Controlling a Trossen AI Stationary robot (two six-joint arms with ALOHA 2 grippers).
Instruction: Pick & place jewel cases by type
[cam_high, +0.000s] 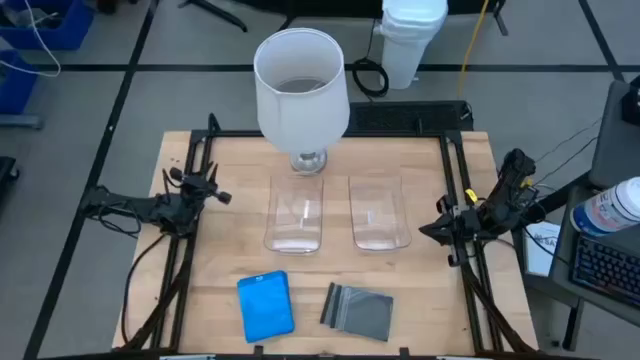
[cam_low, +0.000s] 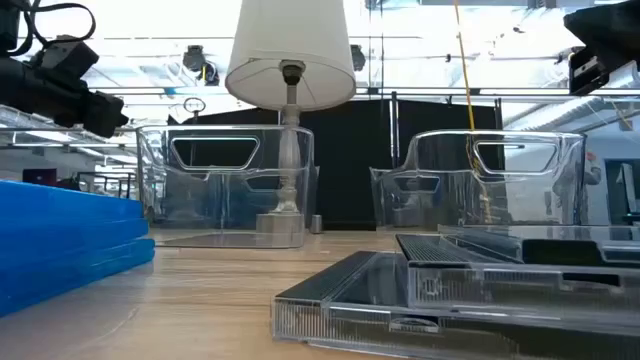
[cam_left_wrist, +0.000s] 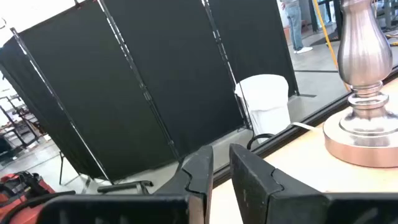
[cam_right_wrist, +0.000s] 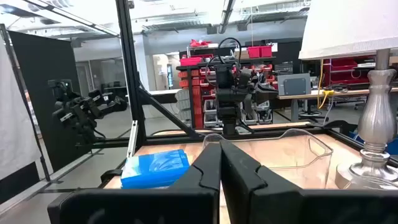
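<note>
Blue jewel cases (cam_high: 265, 305) lie flat in a stack near the table's front edge, left of centre. Smoky grey jewel cases (cam_high: 358, 312) lie to their right, the upper one (cam_low: 520, 262) shifted a little off the lower. Two clear trays (cam_high: 295, 215) (cam_high: 378, 212) stand side by side mid-table. My left gripper (cam_high: 222, 196) hovers at the table's left edge, its fingers (cam_left_wrist: 199, 171) a narrow gap apart with nothing between them. My right gripper (cam_high: 425, 230) waits at the right edge, shut and empty (cam_right_wrist: 221, 152).
A lamp with a white shade (cam_high: 300, 80) stands at the table's far middle, its silver base (cam_high: 308, 160) just behind the left tray. Black frame rails (cam_high: 190, 230) run along the table's left and right sides. A white bin (cam_high: 412, 40) stands on the floor beyond the table.
</note>
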